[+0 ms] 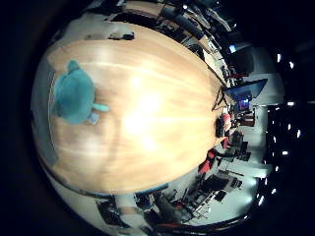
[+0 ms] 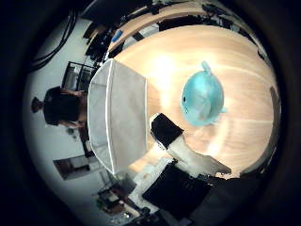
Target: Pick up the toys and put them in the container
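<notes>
A teal plush toy (image 2: pixel 203 100), round with small fins, lies on the light wooden table (image 2: pixel 244 61). It also shows in the little finger side view as the plush toy (image 1: pixel 75 95). A grey fabric container (image 2: pixel 120 117) with an open top stands on the table beside the toy. My hand (image 2: pixel 181 141) hangs above the table, apart from the toy, with one black-tipped white finger reaching out straight between the container and the toy. Nothing is held.
The table's edge (image 1: pixel 147 189) runs near chairs and office furniture on the floor below. A monitor (image 1: pixel 244 91) stands past the table's far end. Dark equipment (image 2: pixel 176 190) sits close under the hand's base.
</notes>
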Robot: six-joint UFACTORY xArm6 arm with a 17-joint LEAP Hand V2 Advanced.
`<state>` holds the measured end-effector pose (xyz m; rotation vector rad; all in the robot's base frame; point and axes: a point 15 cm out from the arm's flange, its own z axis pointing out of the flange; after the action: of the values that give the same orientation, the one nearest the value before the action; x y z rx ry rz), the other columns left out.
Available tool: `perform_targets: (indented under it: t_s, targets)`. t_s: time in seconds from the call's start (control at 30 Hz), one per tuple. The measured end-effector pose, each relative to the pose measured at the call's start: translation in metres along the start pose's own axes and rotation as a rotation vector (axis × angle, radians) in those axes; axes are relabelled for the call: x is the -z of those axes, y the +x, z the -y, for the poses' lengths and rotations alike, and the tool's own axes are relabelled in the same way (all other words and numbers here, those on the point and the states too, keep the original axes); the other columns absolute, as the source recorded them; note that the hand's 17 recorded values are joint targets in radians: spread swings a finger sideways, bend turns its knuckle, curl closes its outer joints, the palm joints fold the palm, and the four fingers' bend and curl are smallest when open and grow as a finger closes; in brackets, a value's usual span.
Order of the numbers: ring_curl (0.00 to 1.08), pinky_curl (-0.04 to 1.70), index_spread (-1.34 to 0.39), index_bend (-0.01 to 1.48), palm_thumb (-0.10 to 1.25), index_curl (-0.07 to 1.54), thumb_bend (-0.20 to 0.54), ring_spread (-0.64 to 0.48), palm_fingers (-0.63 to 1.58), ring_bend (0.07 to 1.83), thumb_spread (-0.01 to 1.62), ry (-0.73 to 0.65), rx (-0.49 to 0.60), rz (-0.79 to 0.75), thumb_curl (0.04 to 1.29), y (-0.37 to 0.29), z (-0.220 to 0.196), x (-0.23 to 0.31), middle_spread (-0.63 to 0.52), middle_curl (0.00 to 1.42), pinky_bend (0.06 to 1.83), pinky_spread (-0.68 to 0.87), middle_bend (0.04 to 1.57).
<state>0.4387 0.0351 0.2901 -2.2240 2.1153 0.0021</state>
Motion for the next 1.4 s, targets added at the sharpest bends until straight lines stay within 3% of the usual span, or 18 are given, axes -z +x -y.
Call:
perform_targets:
  t_s: [0.53, 0.67, 0.87, 1.0, 1.1, 1.2, 1.4]
  targets:
    - [0.19, 0.00, -0.41, 0.16, 0.33, 0.32, -0.023, -0.06, 0.31, 0.81, 1.02, -0.076, 0.008, -0.003, 0.27, -0.012, 0.023, -0.081, -0.08, 0.39, 1.07, 0.26, 0.26]
    - [0.21, 0.00, -0.39, 0.14, 0.36, 0.31, -0.019, -0.08, 0.34, 0.87, 1.04, -0.073, 0.004, -0.004, 0.28, -0.013, 0.028, -0.092, -0.08, 0.39, 1.08, 0.24, 0.27]
    - [0.26, 0.01, -0.30, 0.10, 0.42, 0.26, -0.009, -0.18, 0.46, 1.05, 1.07, -0.093, -0.003, -0.004, 0.28, -0.014, 0.026, -0.103, -0.11, 0.42, 1.19, 0.08, 0.37]
    - [0.33, 0.08, -0.28, 0.07, 0.66, 0.20, 0.086, -0.30, 0.70, 1.22, 1.11, -0.110, -0.014, -0.005, 0.32, -0.012, 0.024, -0.111, -0.18, 0.46, 1.42, -0.22, 0.46]
    - [0.37, 0.14, -0.31, 0.13, 0.86, 0.19, 0.166, -0.34, 0.84, 1.28, 1.11, -0.124, -0.023, -0.006, 0.36, -0.010, 0.023, -0.117, -0.26, 0.49, 1.49, -0.35, 0.52]
    - [0.39, 0.17, -0.35, 0.19, 0.99, 0.21, 0.207, -0.35, 1.00, 1.30, 1.09, -0.127, -0.036, -0.007, 0.39, -0.005, 0.022, -0.118, -0.32, 0.53, 1.46, -0.42, 0.57]
    - [0.40, 0.19, -0.43, 0.35, 1.08, 0.30, 0.198, -0.36, 1.17, 1.22, 1.04, -0.112, -0.059, -0.006, 0.41, 0.006, 0.025, -0.110, -0.39, 0.58, 1.35, -0.47, 0.66]
